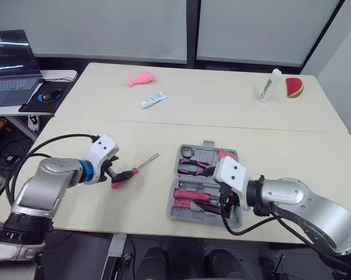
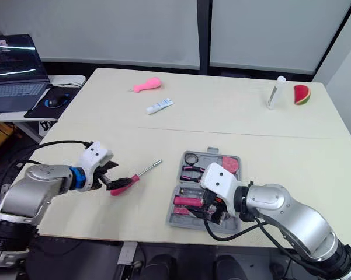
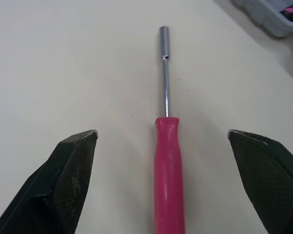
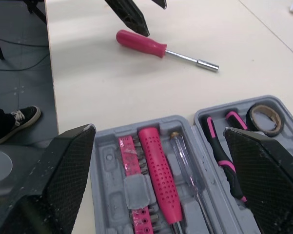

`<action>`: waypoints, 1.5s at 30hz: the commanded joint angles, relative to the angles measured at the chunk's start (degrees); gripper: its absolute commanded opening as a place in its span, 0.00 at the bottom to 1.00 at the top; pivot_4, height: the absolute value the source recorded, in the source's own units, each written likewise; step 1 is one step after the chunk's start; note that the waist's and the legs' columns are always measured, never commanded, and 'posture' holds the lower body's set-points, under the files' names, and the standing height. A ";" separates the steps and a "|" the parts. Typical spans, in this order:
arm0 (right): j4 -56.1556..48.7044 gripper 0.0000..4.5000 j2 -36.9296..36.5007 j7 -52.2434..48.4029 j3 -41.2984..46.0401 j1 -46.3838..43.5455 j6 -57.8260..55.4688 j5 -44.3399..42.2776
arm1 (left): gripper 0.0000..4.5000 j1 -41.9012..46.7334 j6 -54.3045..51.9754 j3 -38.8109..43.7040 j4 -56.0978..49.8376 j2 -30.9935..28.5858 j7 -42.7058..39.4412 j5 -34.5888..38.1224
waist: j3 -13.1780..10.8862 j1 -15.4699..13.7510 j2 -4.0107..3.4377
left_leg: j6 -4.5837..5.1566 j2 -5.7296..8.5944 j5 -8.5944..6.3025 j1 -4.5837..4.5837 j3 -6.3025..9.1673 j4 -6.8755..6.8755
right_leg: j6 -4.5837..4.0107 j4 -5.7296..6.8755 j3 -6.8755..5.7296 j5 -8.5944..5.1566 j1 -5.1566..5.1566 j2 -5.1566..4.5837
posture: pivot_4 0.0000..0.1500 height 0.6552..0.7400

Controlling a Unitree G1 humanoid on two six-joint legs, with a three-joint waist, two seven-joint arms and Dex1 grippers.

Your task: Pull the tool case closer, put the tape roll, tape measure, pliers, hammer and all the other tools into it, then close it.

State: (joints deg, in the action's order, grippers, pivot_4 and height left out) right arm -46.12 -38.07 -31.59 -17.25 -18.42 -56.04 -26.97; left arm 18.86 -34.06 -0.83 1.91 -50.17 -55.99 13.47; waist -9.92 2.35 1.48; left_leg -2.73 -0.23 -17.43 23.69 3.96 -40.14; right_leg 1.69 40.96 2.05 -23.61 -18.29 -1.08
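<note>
Cream counter [image 1: 222,111], laptop [image 1: 9,67] on a side desk at 10 o'clock. Grey tool case [image 1: 174,213] lies open near the front edge, at about 5 o'clock on the counter. Inside it: tape roll [image 4: 264,118], pliers [image 4: 224,161], pink-handled screwdriver [image 4: 158,170], clear-handled screwdriver [image 4: 187,165], pink bit holder [image 4: 134,195]. Pink-handled nut driver [image 1: 134,169] lies flat on the counter at 9 o'clock from the case, socket end toward 2 o'clock. Left claw [image 1: 121,175] spread wide, one finger on each side of the pink handle, not touching it, gripping nothing. Right claw [image 4: 159,129] spread wide over the case's near half, empty. Far side: pink balloon-shaped toy [image 1: 139,79] and small tube [image 1: 153,100] at 11 o'clock, white bottle [image 1: 270,85] and watermelon-slice toy [image 1: 294,87] at 1 o'clock.
</note>
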 commanded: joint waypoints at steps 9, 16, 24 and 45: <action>-1.94 1.00 3.11 3.18 -2.19 1.22 2.08 3.62 | 0.99 1.04 19.19 -0.97 14.13 5.54 -3.82 -2.91 | 0.00 0.07 0.00 | 0.00 0.00 0.00 -0.01 0.02 0.01 | 0.00 0.05 -0.03 0.00 -0.02 0.01 | 1.00 1.00; -1.97 1.00 3.89 3.40 -2.43 0.75 1.27 3.44 | 0.99 5.36 23.52 -3.23 24.33 9.96 -1.60 -6.73 | 0.00 0.04 0.00 | 0.00 0.04 0.00 -0.01 0.04 0.00 | 0.00 0.05 -0.05 0.00 -0.02 0.01 | 1.00 1.00; -2.75 1.00 3.73 3.21 -1.80 0.72 -0.20 2.61 | 0.59 4.87 23.35 -4.77 24.66 10.88 -2.87 -8.57 | 0.01 0.27 0.01 | 0.00 0.04 0.00 -0.02 0.07 0.00 | 0.00 0.08 -0.07 0.00 -0.01 0.01 | 1.00 1.00; -10.39 1.00 -2.87 -0.34 11.50 7.22 -3.12 -3.65 | 0.14 -0.63 19.49 -1.14 -1.17 0.92 -17.01 1.86 | 0.02 0.31 -0.04 | 0.00 0.02 0.00 -0.05 0.10 0.07 | 0.00 0.02 -0.06 0.00 0.05 0.00 | 1.00 1.00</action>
State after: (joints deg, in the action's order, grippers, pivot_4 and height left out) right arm -53.51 -39.91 -30.53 -9.27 -11.79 -59.04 -28.65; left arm 18.39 -14.28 -2.91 6.22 -48.34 -70.42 12.88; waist -9.90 2.66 1.44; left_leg -2.73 -0.19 -17.43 23.65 4.05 -40.07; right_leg 1.69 40.95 2.01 -23.61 -18.23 -1.08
